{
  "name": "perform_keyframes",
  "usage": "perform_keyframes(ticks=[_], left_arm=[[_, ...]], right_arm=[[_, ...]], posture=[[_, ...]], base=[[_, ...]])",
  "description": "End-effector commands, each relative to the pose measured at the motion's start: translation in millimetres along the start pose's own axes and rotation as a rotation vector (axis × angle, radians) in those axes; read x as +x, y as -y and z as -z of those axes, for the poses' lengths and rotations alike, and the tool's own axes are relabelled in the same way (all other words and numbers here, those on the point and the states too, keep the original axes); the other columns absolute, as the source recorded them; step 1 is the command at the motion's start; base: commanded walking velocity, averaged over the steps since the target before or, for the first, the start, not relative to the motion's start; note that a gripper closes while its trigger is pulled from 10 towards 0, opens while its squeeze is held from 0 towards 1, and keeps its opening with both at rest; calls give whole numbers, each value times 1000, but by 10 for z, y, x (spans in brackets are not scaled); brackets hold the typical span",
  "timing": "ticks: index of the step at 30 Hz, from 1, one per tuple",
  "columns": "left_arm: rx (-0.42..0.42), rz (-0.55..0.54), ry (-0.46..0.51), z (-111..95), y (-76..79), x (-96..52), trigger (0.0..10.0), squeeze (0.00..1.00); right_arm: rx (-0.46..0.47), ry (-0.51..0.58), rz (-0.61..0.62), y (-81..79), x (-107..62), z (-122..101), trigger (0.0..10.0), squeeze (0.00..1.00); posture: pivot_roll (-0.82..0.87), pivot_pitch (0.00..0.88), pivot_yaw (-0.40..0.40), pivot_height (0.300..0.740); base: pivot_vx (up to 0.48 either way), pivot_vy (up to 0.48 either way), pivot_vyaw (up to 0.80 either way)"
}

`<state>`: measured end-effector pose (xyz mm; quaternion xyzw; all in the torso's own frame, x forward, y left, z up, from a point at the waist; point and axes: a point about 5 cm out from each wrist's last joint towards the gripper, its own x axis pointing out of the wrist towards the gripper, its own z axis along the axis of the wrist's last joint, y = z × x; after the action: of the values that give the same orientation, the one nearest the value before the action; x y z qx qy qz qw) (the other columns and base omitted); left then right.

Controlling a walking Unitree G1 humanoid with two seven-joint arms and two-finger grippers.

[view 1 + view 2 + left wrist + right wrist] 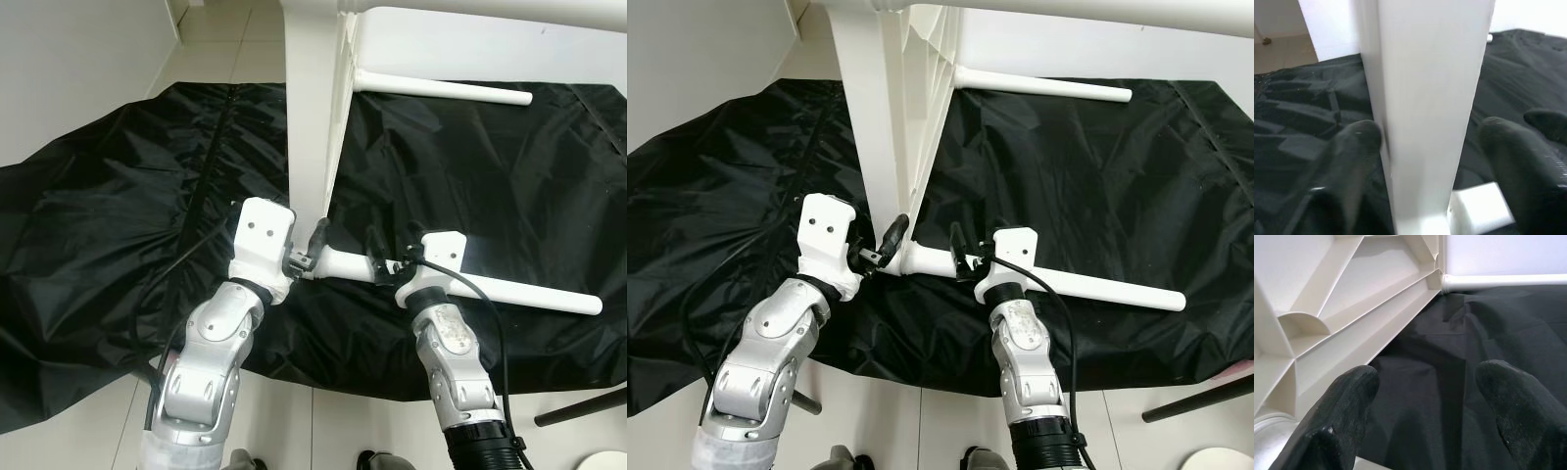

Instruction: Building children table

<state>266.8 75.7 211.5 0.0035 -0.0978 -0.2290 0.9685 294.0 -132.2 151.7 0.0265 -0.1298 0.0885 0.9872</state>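
A white plastic children's table (pixel 312 117) stands on its edge on a black sheet (pixel 118 215). One white round leg (pixel 529 292) sticks out from its near corner towards the right, and a second leg (pixel 441 88) sticks out at the far end. My left gripper (pixel 309 250) is open at the near corner, its fingers (pixel 1352 156) on either side of the table's edge (pixel 1425 107). My right gripper (pixel 384 259) hovers open over the near leg close to its base, facing the ribbed underside (pixel 1327 298).
The black sheet covers a work table on the tiled floor and ends just in front of my arms. A white wall (pixel 69 69) stands at the left. A dark leg of the work table stands at the right, and a pale round object (pixel 602 460) lies on the tiles there.
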Motion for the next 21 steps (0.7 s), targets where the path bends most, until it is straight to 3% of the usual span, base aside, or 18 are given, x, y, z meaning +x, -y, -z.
perform_keyframes(ticks=[1, 7, 8, 21], left_arm=[[-23, -39, 5, -36, -36, -4, 10000, 1000], [40, -102, -30, -99, -77, 62, 10000, 1000], [-1, -98, -19, -146, -57, 104, 10000, 0], [-39, -85, -1, -246, 65, 336, 10000, 0]], right_arm=[[3, 14, 25, 70, 3, -35, 10000, 0], [-9, 15, 36, 117, 11, -48, 10000, 0], [-10, 17, 36, 114, 23, -55, 10000, 0], [-20, 45, 37, 97, 81, -128, 10000, 0]], posture=[[-68, 130, 75, 740], [-68, 127, 71, 740], [-68, 129, 66, 740], [-69, 129, 63, 740]], base=[[0, 0, 0], [0, 0, 0], [0, 0, 0], [0, 0, 0]])
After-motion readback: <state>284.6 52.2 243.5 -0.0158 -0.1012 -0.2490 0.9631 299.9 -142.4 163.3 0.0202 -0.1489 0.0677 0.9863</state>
